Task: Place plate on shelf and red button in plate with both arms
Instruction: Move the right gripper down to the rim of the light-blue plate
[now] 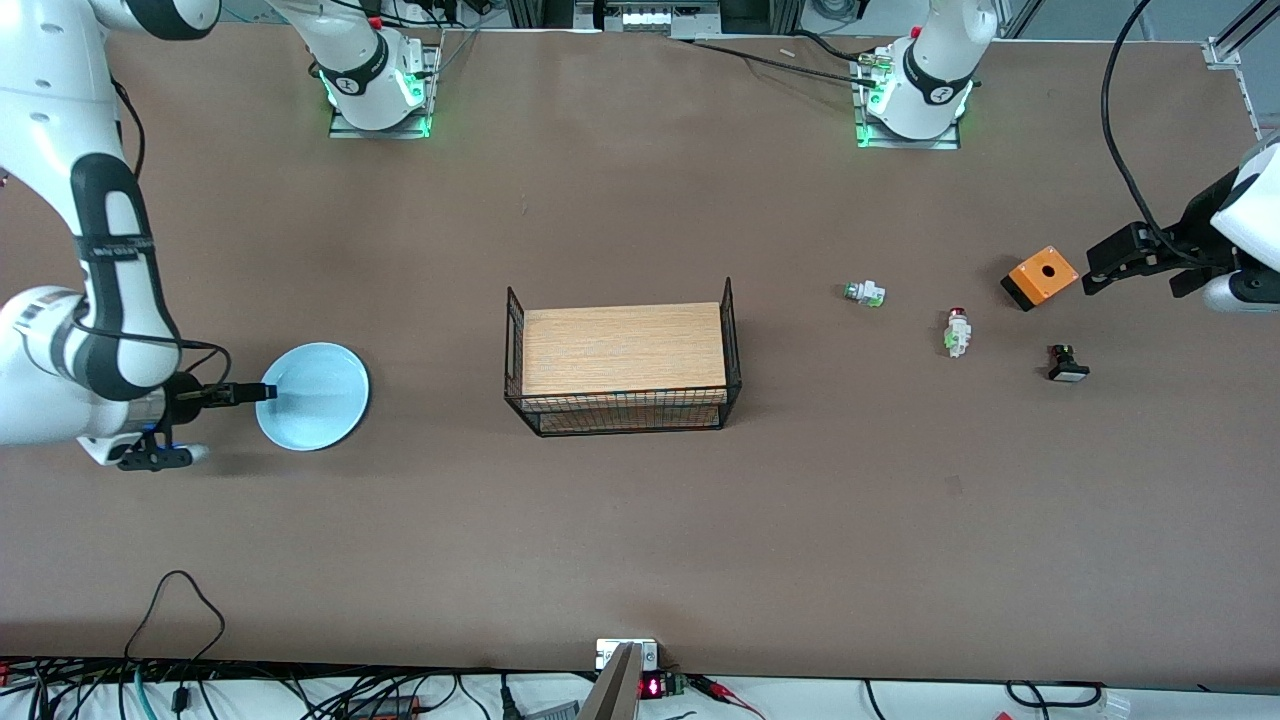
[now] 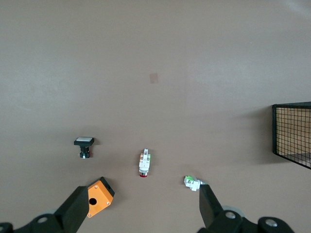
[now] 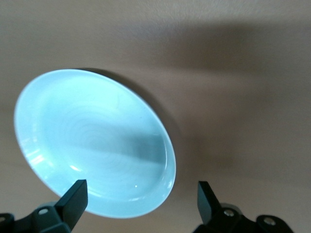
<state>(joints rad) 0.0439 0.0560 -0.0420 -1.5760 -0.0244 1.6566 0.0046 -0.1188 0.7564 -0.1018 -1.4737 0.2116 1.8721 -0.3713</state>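
The plate (image 1: pixel 312 396) lies flat at the right arm's end of the table, at nine o'clock from the basket (image 1: pixel 622 368); the right gripper (image 1: pixel 262 391) hovers at its rim, jaws spread, holding nothing; the red button (image 1: pixel 957 332) lies on its side at three o'clock from the basket, between a green-tipped part (image 1: pixel 864 293) and a black button (image 1: pixel 1067 363); the left gripper (image 1: pixel 1095 270) hangs open beside an orange box (image 1: pixel 1040 277).

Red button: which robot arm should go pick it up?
Probably the left arm. Its left gripper hangs open by the orange box, toward the red button. The right gripper is open at the plate.
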